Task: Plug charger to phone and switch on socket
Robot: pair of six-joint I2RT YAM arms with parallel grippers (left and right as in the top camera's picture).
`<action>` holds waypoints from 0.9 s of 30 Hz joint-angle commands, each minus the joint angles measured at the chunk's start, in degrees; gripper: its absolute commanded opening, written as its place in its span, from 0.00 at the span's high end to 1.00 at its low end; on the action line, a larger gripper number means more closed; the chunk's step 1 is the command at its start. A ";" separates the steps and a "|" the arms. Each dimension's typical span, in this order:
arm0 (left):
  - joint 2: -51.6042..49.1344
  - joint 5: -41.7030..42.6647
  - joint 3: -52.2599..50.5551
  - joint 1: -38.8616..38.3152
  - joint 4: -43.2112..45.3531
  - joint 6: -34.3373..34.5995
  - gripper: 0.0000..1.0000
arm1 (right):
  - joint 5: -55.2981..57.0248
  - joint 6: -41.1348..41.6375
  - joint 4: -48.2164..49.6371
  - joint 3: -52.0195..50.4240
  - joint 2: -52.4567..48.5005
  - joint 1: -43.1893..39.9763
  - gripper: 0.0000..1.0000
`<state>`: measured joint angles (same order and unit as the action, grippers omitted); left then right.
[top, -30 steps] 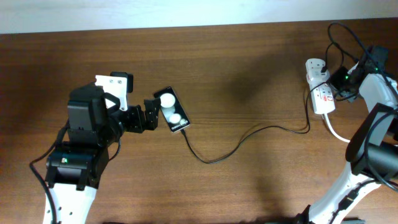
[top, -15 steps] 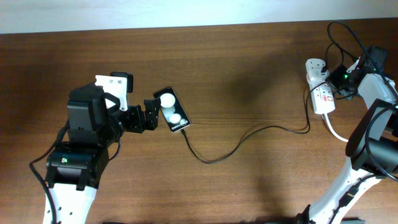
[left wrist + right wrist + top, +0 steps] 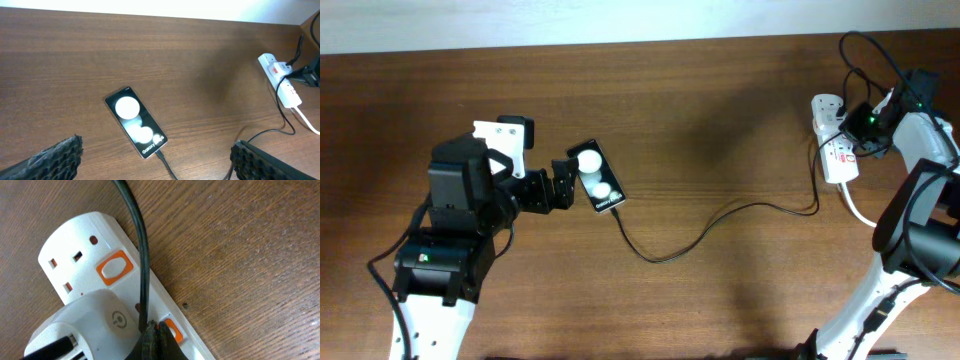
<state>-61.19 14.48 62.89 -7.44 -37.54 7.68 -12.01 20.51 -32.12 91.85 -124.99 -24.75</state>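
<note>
We find the phone (image 3: 597, 177) flat on the bench (image 3: 720, 90), long axis diagonal, port end aimed near-right, the charger (image 3: 720, 214) plugged in. Beside it the left claw (image 3: 566, 184) gapes; the right claw (image 3: 155, 339), tips together, touches the socket (image 3: 80, 255) at its orange switch (image 3: 173, 329).

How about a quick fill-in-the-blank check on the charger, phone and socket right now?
1. The charger cable is ___ into the phone at its lower end.
2. The left gripper, beside the phone, is ___.
3. The shut right gripper sits at an ___ switch on the socket.
Missing words: plugged; open; orange.
</note>
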 commanded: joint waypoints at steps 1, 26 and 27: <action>0.13 -0.39 0.31 -0.13 0.11 -0.94 0.01 | -4.57 -1.03 -4.57 -2.19 -2.36 3.10 0.96; 0.13 -0.39 0.31 -0.13 0.11 -0.92 0.01 | 8.35 -4.37 -32.22 1.07 44.92 17.27 0.96; 0.13 -0.39 0.31 -0.13 0.11 -0.94 0.01 | 8.26 -5.53 -32.72 1.07 45.86 19.65 0.96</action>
<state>-61.19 14.48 62.89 -7.44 -37.52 7.68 0.14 22.94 -63.35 92.79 -83.00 -12.60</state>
